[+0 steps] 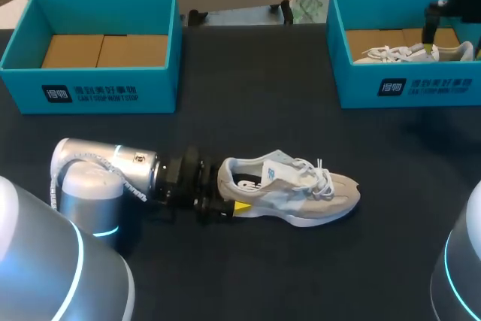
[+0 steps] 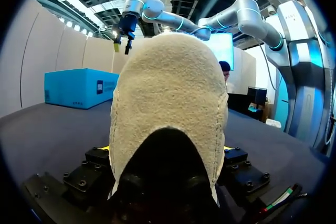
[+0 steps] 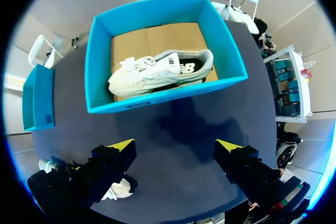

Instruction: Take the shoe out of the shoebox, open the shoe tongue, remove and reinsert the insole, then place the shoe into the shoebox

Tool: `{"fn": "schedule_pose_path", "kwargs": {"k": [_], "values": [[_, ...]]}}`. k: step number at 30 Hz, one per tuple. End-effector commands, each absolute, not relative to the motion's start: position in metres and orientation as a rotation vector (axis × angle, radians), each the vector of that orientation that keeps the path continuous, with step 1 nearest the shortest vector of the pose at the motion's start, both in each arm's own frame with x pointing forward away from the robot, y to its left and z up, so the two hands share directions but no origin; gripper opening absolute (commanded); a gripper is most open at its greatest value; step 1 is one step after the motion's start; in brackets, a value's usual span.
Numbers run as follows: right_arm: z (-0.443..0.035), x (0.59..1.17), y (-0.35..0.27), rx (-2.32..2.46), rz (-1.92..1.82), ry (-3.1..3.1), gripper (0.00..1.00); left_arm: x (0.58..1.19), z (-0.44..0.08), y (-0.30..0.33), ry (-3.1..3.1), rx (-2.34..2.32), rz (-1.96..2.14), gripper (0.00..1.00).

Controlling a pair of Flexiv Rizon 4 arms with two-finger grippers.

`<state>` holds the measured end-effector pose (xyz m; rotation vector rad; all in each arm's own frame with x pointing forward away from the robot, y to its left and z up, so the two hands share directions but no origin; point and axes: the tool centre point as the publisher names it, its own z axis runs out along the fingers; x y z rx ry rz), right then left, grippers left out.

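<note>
A beige and white shoe [image 1: 293,189] lies on its sole on the dark table, toe to the right. My left gripper [image 1: 231,186] is at its heel, one yellow tip on each side. In the left wrist view the heel [image 2: 170,103] fills the space between the fingers, which touch both its sides, so the left gripper [image 2: 166,149] is shut on it. My right gripper [image 1: 431,44] hangs open above the right blue shoebox [image 1: 406,84]. From the right wrist view, the right gripper [image 3: 176,148] is high over that shoebox [image 3: 168,98], which holds a second white shoe [image 3: 157,72].
An empty blue shoebox [image 1: 90,88] with a cardboard floor stands at the back left. The second shoe [image 1: 391,53] lies on its sole in the right box. Dark tabletop lies between the boxes and ahead of the shoe's toe.
</note>
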<state>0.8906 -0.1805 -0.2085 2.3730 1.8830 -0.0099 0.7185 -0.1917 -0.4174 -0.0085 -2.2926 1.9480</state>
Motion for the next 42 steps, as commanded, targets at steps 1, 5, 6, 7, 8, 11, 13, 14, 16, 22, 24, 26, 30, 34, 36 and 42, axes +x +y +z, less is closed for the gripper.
{"fn": "schedule_pose_path", "kwargs": {"k": [1, 5, 6, 7, 8, 11, 13, 14, 16, 22, 24, 26, 30, 34, 36, 42], "values": [[-0.198, 0.868, -0.155, 2.361, 0.017, 1.879, 1.0, 0.717, -0.417, -0.192, -2.295, -0.005, 1.949, 0.0], [-0.197, 0.854, -0.124, 2.367, -0.013, 1.879, 1.0, 0.717, -0.417, -0.192, -2.295, -0.005, 1.949, 0.0], [-0.197, 0.85, -0.118, 2.375, -0.024, 1.865, 1.0, 0.717, -0.417, -0.192, -2.295, -0.005, 1.949, 0.0], [-0.196, 0.846, -0.111, 2.381, -0.024, 1.859, 1.0, 0.717, -0.417, -0.192, -2.295, -0.005, 1.949, 0.0], [-0.195, 0.841, -0.106, 2.39, -0.015, 1.859, 1.0, 0.717, -0.417, -0.192, -2.295, -0.005, 1.949, 0.0], [-0.195, 0.829, -0.088, 2.407, 0.009, 1.878, 1.0, 0.717, -0.417, -0.192, -2.295, -0.005, 1.949, 0.0], [-0.196, 0.827, -0.084, 2.433, 0.005, 1.888, 1.0, 0.717, -0.417, -0.192, -2.295, -0.005, 1.949, 0.0], [-0.196, 0.827, -0.084, 2.433, 0.005, 1.888, 1.0, 0.717, -0.417, -0.192, -2.295, -0.005, 1.949, 0.0], [-0.196, 0.827, -0.084, 2.433, 0.005, 1.888, 1.0, 0.717, -0.417, -0.192, -2.295, -0.005, 1.949, 0.0], [-0.196, 0.827, -0.084, 2.433, 0.005, 1.888, 1.0, 0.717, -0.417, -0.192, -2.295, -0.005, 1.949, 0.0], [-0.196, 0.827, -0.084, 2.433, 0.005, 1.888, 1.0, 0.717, -0.417, -0.192, -2.295, -0.005, 1.949, 0.0], [-0.196, 0.827, -0.084, 2.433, 0.005, 1.888, 1.0, 0.717, -0.417, -0.192, -2.295, -0.005, 1.949, 0.0], [-0.192, 0.823, -0.069, 2.417, 0.034, 1.893, 1.0, 0.717, -0.417, -0.192, -2.295, -0.005, 1.949, 0.0], [-0.197, 0.806, -0.04, 2.425, -0.01, 1.858, 1.0, 0.717, -0.417, -0.192, -2.295, -0.005, 1.949, 0.0], [-0.202, 0.796, -0.027, 2.437, 0.002, 1.847, 1.0, 0.717, -0.417, -0.192, -2.295, -0.005, 1.949, 0.0], [-0.215, 0.768, 0.015, 2.448, 0.012, 1.842, 1.0, 0.717, -0.417, -0.192, -2.295, -0.005, 1.949, 0.0]]}}
